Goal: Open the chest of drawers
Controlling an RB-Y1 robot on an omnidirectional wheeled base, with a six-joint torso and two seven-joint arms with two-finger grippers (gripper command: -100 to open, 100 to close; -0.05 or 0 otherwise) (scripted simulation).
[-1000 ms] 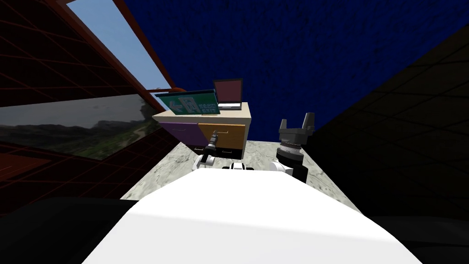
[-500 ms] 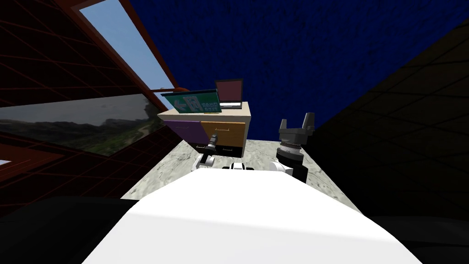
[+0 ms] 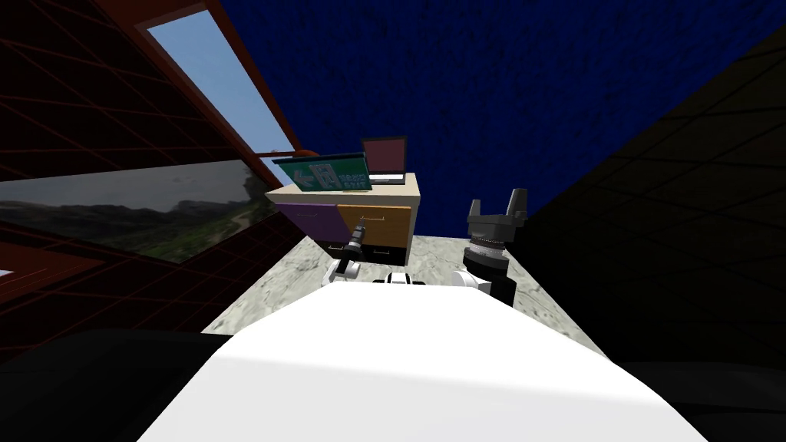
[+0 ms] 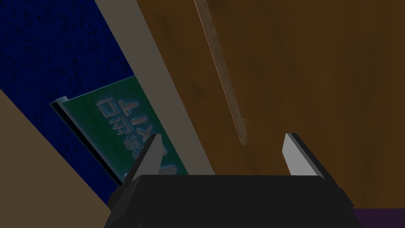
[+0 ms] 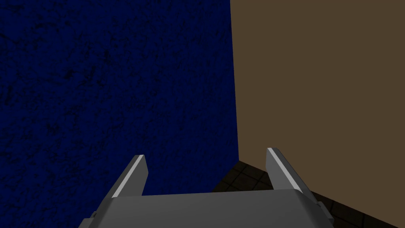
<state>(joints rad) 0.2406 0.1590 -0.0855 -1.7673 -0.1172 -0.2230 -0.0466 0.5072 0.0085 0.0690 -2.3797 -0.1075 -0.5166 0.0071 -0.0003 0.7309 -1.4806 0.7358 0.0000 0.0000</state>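
A low chest of drawers [image 3: 399, 193] with a cream top stands against the blue wall, with a purple drawer front [image 3: 311, 217] on the left and an orange-brown drawer front [image 3: 388, 222] on the right. My left gripper [image 3: 360, 225] reaches up to the orange-brown drawer and is open. Seen from the left wrist, the orange-brown front [image 4: 316, 79] is close ahead, and its thin bar handle [image 4: 225, 83] ends just beyond the gap of my left gripper [image 4: 223, 152]. My right gripper [image 3: 497, 204] is raised to the right of the chest, open [image 5: 205, 170] and holding nothing.
A green sign board [image 3: 326, 173] and an open laptop [image 3: 384, 159] stand on the chest's top. A window wall runs along the left, a dark tiled wall along the right. Marbled floor [image 3: 292, 276] lies between me and the chest.
The head view has shifted slightly; the window and sign sit a little further right than before. The left gripper stays at the orange-brown drawer. The right arm has not moved.
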